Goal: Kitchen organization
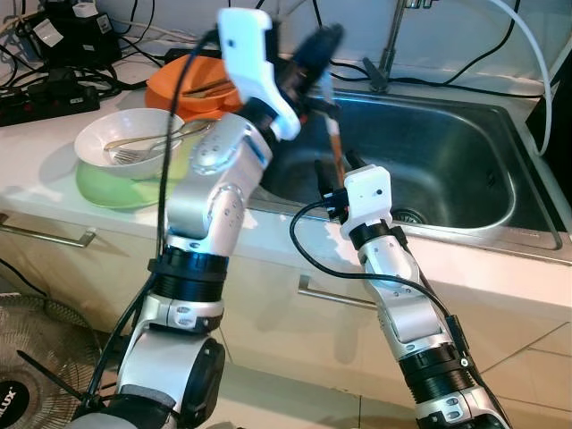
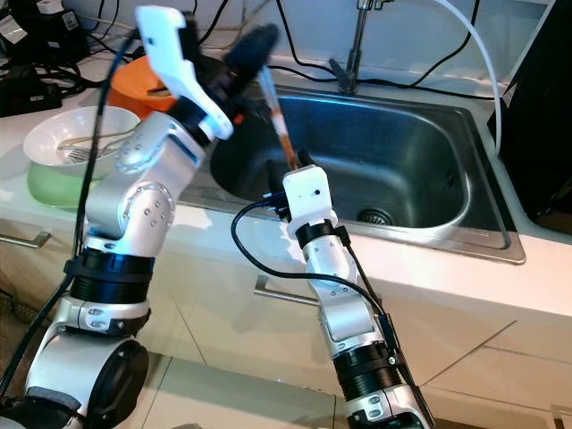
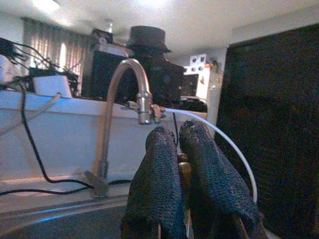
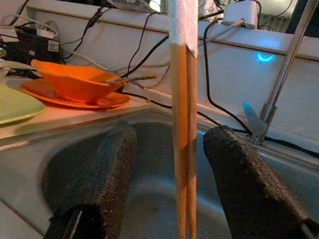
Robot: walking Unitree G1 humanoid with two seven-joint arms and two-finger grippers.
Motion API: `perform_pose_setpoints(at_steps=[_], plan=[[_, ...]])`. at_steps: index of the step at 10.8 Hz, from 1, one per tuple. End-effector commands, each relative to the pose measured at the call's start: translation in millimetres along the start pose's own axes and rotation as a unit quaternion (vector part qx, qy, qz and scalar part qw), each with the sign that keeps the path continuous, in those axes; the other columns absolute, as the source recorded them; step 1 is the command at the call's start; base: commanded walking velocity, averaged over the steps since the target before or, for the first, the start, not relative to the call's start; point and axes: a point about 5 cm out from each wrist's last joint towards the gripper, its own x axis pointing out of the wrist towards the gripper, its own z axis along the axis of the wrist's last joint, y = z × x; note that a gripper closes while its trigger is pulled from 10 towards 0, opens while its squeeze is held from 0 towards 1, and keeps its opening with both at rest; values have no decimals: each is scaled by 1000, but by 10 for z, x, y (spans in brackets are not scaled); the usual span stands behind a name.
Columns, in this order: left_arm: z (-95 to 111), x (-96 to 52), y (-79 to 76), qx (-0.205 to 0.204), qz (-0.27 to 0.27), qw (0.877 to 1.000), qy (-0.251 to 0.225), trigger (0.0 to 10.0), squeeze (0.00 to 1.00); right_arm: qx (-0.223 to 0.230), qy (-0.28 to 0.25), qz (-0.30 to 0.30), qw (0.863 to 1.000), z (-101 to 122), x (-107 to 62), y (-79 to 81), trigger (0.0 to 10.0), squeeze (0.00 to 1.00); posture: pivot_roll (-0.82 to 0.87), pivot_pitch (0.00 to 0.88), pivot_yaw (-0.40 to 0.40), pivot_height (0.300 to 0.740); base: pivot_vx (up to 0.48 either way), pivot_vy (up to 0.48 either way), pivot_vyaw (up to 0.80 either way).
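Chopsticks (image 4: pixel 182 124), a slim wooden pair with pale upper ends, hang upright over the stainless sink (image 1: pixel 465 170), pinched at the top between the closed, coarse-textured fingers of the left gripper (image 1: pixel 323 54); the right gripper (image 4: pixel 174 199), at 6 o'clock below, stands wide open around the shafts without touching them. Organization looks early: a white bowl (image 1: pixel 107 134) holding a fork (image 1: pixel 134 154) on a green plate (image 1: pixel 107 188), and an orange bowl (image 4: pixel 75 82) on its orange plate, remain at 9 to 10 o'clock on the counter.
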Motion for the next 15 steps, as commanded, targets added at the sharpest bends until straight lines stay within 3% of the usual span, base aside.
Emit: perform_pose_setpoints(at_steps=[1, 3, 4, 5, 12, 14, 15], plan=[[-2, -5, -49, 3, -18, 1000, 8, 10000, 0, -5, 5, -8, 1000, 12, 38, -30, 10000, 0, -128, 0, 26, 740, 0, 0, 0], [-14, -9, -63, 2, -24, 1000, 15, 10000, 0, -5, 10, -18, 1000, 0, 47, -61, 10000, 0, -127, 0, 26, 740, 0, 0, 0], [-13, -11, -54, 5, -24, 1000, 18, 10000, 0, -7, 16, -26, 1000, -13, 52, -90, 4549, 0, -126, 0, 25, 740, 0, 0, 0], [-14, -14, -53, 9, -25, 999, 21, 10000, 0, -9, 23, -27, 999, -36, 52, -99, 196, 0, -124, 0, 23, 740, 0, 0, 0], [-34, -7, -67, -4, -33, 999, 34, 10000, 0, -1, 24, -29, 999, -40, 67, -101, 0, 0, -121, 0, 20, 740, 0, 0, 0], [-63, -5, -60, -2, -31, 999, 44, 10000, 1000, 1, 24, -30, 999, -41, 66, -104, 0, 0, -121, 0, 20, 740, 0, 0, 0], [-66, -5, -59, 1, -31, 998, 46, 10000, 1000, 1, 25, -31, 999, -43, 66, -105, 0, 0, -121, 0, 20, 740, 0, 0, 0]])
